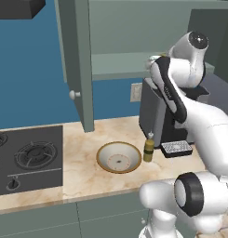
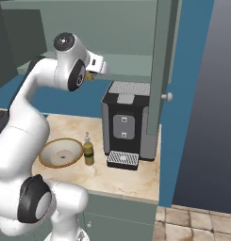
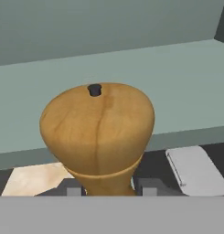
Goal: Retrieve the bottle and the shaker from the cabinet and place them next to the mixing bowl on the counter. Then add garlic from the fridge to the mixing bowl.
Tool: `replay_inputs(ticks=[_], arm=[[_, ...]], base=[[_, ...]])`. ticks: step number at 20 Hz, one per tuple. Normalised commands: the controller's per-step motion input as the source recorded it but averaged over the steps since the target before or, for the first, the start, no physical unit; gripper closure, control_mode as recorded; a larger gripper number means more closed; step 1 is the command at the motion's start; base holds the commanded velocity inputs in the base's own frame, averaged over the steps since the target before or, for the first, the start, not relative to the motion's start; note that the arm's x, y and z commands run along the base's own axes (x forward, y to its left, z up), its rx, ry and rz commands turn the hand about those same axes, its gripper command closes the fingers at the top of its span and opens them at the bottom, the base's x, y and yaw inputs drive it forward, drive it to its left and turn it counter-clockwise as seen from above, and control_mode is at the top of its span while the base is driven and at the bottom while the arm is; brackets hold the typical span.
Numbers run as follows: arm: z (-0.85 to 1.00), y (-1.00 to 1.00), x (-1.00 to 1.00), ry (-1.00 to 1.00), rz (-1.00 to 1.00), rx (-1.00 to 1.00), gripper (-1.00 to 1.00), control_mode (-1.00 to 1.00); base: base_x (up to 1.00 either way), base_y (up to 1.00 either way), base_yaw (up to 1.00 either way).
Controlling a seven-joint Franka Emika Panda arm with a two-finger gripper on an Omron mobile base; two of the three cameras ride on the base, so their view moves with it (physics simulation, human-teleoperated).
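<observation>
My gripper [image 3: 109, 188] is shut on the narrow neck of a rounded wooden shaker [image 3: 98, 128], held at the front edge of the open cabinet's shelf [image 3: 177, 87]. From the base, the shaker [image 2: 91, 75] shows as a tan bit at the hand [image 1: 155, 62], high above the coffee machine. An olive bottle [image 1: 148, 148] with a pale cap stands upright on the counter, close to the right of the mixing bowl [image 1: 119, 157]. The same bottle [image 2: 88, 149] and bowl [image 2: 60, 153] show from the other side. The garlic is out of view.
A dark coffee machine [image 1: 155, 114] with a drip tray [image 2: 122, 159] stands right of the bottle, under the hand. The cabinet door [image 1: 78, 65] hangs open over the counter's left part. A black stove [image 1: 27, 158] lies left of the bowl.
</observation>
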Motion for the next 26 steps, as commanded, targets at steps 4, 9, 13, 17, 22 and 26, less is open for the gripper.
replay_inputs(ticks=[4, 9, 13, 17, 22, 26], arm=[[-0.14, 0.85, -1.00, 0.00, 0.08, 0.00, 1.00, -1.00], [-0.15, 0.39, -0.87, 0.01, 0.19, 0.00, 1.00, -1.00], [-0.38, -0.09, -0.38, 0.00, 0.42, 0.00, 1.00, -1.00], [-0.49, -0.17, -0.26, 0.00, 0.50, 0.00, 1.00, -1.00], [-0.65, -0.05, -0.31, 0.04, 0.42, 0.00, 1.00, -1.00], [-1.00, -0.13, -0.16, 0.07, 0.30, 0.00, 1.00, -1.00]], base=[[0.00, 0.00, 0.00], [0.00, 0.00, 0.00], [0.00, 0.00, 0.00], [0.00, 0.00, 0.00], [0.00, 0.00, 0.00], [0.00, 0.00, 0.00]])
